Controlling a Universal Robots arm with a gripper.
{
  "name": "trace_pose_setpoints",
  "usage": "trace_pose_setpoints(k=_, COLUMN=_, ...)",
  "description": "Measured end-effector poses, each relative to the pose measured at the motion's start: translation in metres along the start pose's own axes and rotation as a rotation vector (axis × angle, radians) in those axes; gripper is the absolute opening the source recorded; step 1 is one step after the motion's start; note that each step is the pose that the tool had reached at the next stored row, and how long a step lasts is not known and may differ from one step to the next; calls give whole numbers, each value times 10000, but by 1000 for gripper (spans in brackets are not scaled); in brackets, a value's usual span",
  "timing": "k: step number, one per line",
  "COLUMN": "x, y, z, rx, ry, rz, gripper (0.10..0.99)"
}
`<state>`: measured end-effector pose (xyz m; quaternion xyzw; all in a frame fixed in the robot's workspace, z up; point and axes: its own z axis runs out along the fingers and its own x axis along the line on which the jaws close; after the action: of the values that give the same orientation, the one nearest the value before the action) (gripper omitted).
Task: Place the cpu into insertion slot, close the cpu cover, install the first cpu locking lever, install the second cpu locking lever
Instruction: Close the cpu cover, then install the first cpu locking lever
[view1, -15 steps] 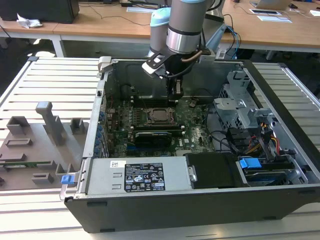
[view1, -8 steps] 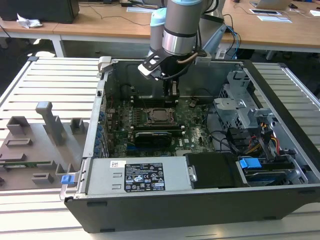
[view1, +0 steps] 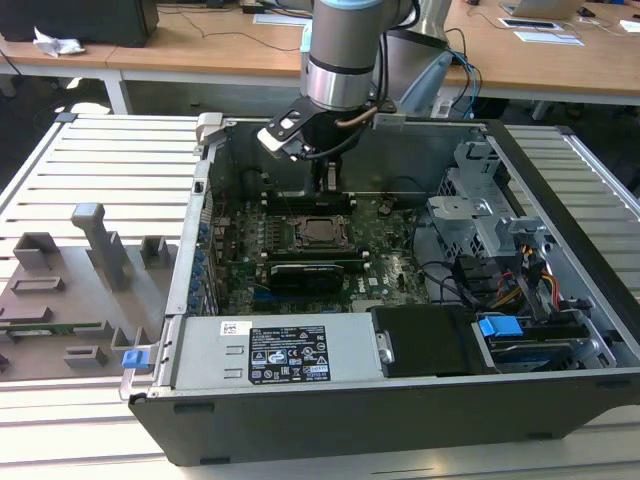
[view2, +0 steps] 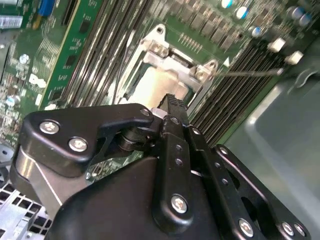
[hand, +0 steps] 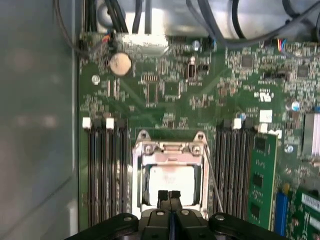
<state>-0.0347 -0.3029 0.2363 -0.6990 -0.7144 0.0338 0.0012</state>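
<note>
The small, flat, silver-grey cpu (hand: 170, 182) sits in the square black, silver-rimmed insertion slot (hand: 135, 175). The thin silver hinged cpu cover (hand: 170, 148) lies down around it. A thin wire locking lever (hand: 213, 182) beside the slot looks unlatched, so the levers seem left to do. The black claw (hand: 169, 194) hovers just above, pinched narrow and holding nothing.

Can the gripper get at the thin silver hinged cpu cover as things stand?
Probably yes: the shut gripper hangs over the thin silver hinged cpu cover, and nothing seems to lie between them.
</note>
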Motion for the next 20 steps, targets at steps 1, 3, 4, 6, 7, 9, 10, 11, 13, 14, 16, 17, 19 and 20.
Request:
trace_pose_setpoints(k=1, x=1, y=-21, z=1, rx=1, ry=0, rz=1, gripper=106)
trace_pose_setpoints(k=3, x=1, y=-33, z=1, rx=1, ry=0, rz=1, gripper=106)
trace_pose_setpoints(k=4, x=1, y=-34, z=1, rx=0, ry=-1, rz=0, gripper=106)
trace_pose_setpoints(k=6, x=1, y=-35, z=1, rx=0, ry=-1, rz=1, gripper=106)
trace_pose_setpoints(k=7, x=1, y=-35, z=2, rx=0, ry=-1, rz=1, gripper=106)
trace_pose_setpoints(k=9, x=1, y=-35, z=1, rx=0, ry=-1, rz=1, gripper=106)
trace_pose_setpoints(k=10, x=1, y=-35, z=1, rx=0, ry=-1, rz=0, gripper=106)
trace_pose_setpoints(k=11, x=1, y=-35, z=2, rx=0, ry=-1, rz=1, gripper=106)
trace_pose_setpoints(k=13, x=1, y=-36, z=2, rx=0, ry=0, rz=1, gripper=106)
trace_pose_setpoints(k=14, x=1, y=-36, z=2, rx=0, ry=-1, rz=0, gripper=106)
trace_pose_setpoints(k=16, x=0, y=-37, z=-1, rx=2, ry=-3, rz=1, gripper=106)
trace_pose_setpoints(k=17, x=0, y=-37, z=-11, rx=2, ry=-4, rz=0, gripper=106)
trace_pose_setpoints(k=19, x=-3, y=-41, z=-83, rx=0, ry=-23, rz=2, gripper=106)
trace_pose_setpoints(k=20, x=-5, y=-43, z=-127, rx=1, ry=-43, rz=3, gripper=106)
